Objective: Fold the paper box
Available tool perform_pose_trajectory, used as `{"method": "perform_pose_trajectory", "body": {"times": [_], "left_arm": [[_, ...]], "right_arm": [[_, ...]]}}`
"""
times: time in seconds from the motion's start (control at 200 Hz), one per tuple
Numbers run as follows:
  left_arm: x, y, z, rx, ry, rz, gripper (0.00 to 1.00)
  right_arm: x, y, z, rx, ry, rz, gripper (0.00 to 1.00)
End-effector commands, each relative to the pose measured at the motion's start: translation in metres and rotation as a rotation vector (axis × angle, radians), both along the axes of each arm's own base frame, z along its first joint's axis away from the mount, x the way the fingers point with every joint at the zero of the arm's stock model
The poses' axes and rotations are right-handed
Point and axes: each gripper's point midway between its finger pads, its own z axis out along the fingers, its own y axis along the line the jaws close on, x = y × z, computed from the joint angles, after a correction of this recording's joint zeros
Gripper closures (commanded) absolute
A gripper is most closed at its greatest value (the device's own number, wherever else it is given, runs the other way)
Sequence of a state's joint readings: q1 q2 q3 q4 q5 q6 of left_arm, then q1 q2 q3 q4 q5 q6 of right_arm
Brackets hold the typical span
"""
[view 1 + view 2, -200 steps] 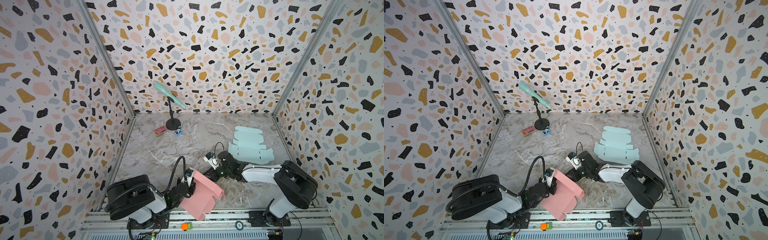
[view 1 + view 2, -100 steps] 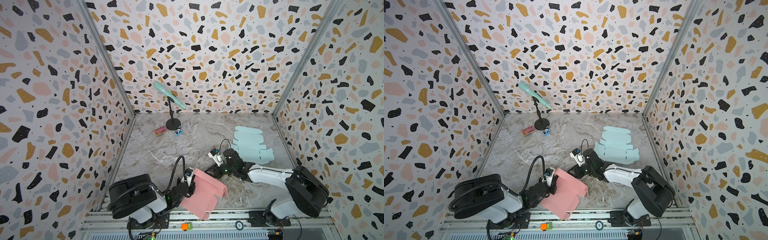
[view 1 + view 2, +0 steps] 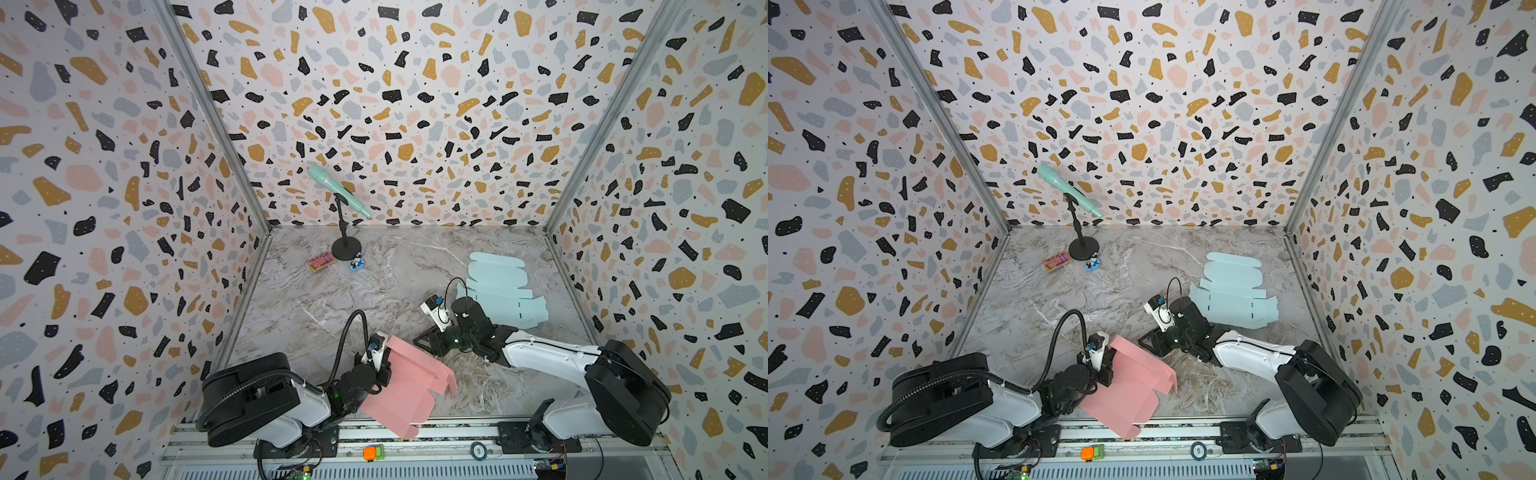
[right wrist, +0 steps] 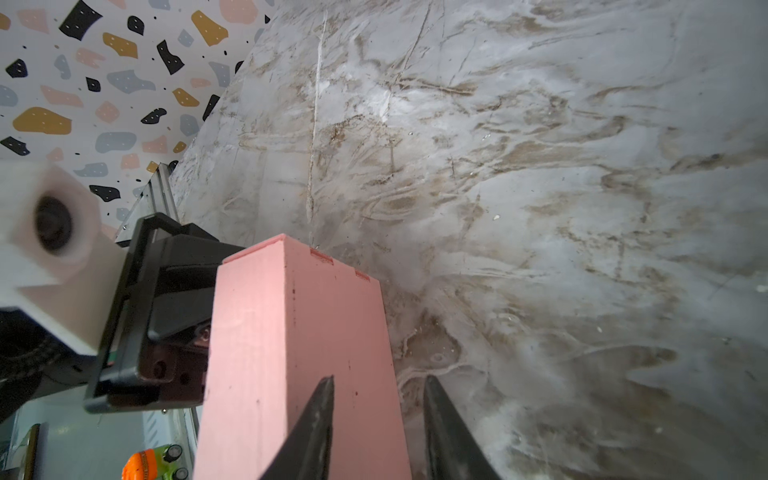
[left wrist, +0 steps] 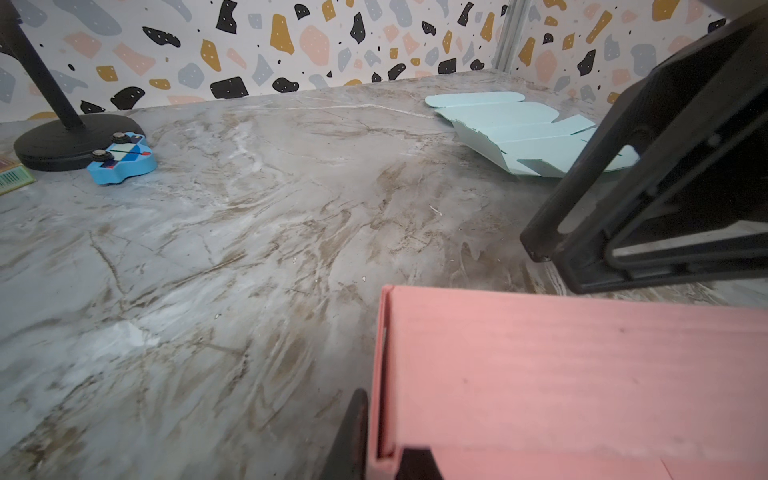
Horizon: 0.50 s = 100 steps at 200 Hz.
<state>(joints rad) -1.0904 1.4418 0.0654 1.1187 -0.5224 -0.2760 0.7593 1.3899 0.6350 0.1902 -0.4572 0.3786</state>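
The left gripper (image 3: 385,365) pinched the pink paper box (image 3: 409,388) by its edge to steady it; the right gripper (image 4: 379,377) hovered alongside, jaws parted, seemingly empty.

Microphone (image 3: 338,191) (teal, tilted), blue toy (image 3: 356,264)

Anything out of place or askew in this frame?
Only the pink box: gripped by the left gripper, it sits skewed, its near corner jutting past the front edge of the table over the metal rail. Nothing looks torn or spilled.
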Motion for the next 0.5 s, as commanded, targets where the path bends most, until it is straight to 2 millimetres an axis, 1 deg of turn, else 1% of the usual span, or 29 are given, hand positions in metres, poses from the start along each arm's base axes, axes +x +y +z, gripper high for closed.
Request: {"method": "perform_pose_trajectory", "body": {"times": [0.0, 0.08, 0.18, 0.255, 0.405, 0.496], "left_arm": [[0.005, -0.006, 0.013, -0.035, -0.030, 0.009, 0.88], [0.004, -0.005, 0.013, -0.039, -0.028, 0.009, 0.88], [0.003, -0.006, 0.013, -0.045, -0.025, -0.001, 0.89], [0.002, -0.004, 0.014, -0.049, -0.020, 0.001, 0.90], [0.001, 0.000, 0.019, -0.085, -0.016, 0.020, 0.92], [0.004, 0.006, 0.022, -0.096, -0.010, 0.057, 0.92]], "right_arm": [[-0.005, -0.003, 0.007, 0.009, -0.007, -0.007, 0.63], [-0.006, -0.004, 0.010, 0.014, -0.011, -0.009, 0.63], [-0.006, -0.008, 0.021, 0.017, -0.032, -0.020, 0.63], [-0.006, -0.014, 0.036, 0.016, -0.070, -0.044, 0.63], [-0.004, -0.036, 0.080, 0.019, -0.179, -0.132, 0.62], [-0.008, -0.047, 0.100, 0.024, -0.232, -0.183, 0.61]]}}
